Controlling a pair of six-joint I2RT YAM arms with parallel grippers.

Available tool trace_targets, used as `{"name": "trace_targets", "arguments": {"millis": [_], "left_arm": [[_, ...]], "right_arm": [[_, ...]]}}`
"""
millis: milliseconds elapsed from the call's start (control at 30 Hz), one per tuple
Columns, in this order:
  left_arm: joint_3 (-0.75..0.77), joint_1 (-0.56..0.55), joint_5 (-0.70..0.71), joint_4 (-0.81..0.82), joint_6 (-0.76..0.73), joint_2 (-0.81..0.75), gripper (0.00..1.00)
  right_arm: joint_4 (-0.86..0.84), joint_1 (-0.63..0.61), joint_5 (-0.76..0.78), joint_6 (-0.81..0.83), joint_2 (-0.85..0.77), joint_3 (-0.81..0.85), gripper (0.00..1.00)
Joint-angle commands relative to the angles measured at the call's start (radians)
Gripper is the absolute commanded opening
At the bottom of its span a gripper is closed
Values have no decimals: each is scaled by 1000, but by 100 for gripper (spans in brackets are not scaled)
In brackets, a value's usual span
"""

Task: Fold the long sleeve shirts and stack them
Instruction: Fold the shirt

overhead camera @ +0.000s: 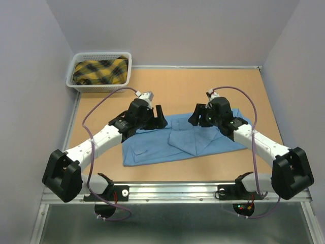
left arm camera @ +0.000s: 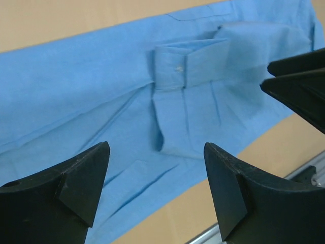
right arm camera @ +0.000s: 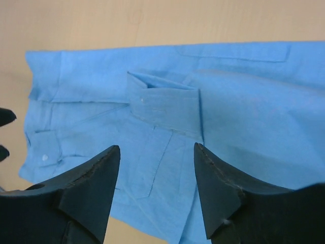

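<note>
The light blue shirt (overhead camera: 183, 140) lies flat on the table (overhead camera: 177, 91), seemingly half-folded with sleeves in, not yet stacked — the left gripper (left arm camera: 156, 147) and right gripper (right arm camera: 156, 148) hover above it, jaws apart, empty.

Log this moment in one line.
left tool open | right tool open | both over blue shirt | shirt spread on table

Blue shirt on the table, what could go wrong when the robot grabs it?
The left gripper and right gripper hang open over the shirt. A pinch might catch only the loose cuff on top and drag the fold apart. The grippers are near each other and could bump.
</note>
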State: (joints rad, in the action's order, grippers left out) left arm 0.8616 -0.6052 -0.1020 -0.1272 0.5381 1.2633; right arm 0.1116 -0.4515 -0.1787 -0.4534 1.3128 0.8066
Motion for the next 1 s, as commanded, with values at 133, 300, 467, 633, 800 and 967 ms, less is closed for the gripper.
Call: {"name": "trace_targets", "arguments": {"millis": [133, 300, 467, 633, 800, 967], "left_arm": [[258, -182, 175, 29, 112, 200, 86], [504, -301, 315, -78, 134, 448, 83], [689, -383, 432, -224, 126, 640, 76], [769, -395, 522, -268, 138, 768, 69], [898, -395, 600, -327, 138, 863, 66], [965, -381, 648, -359, 143, 909, 65]], "right_arm": [[149, 7, 456, -50, -139, 49, 79], [235, 7, 603, -97, -165, 49, 86], [272, 7, 697, -172, -246, 8, 89], [289, 7, 752, -225, -322, -44, 91], [298, 7, 751, -240, -371, -101, 92], [303, 7, 736, -266, -429, -138, 92]]}}
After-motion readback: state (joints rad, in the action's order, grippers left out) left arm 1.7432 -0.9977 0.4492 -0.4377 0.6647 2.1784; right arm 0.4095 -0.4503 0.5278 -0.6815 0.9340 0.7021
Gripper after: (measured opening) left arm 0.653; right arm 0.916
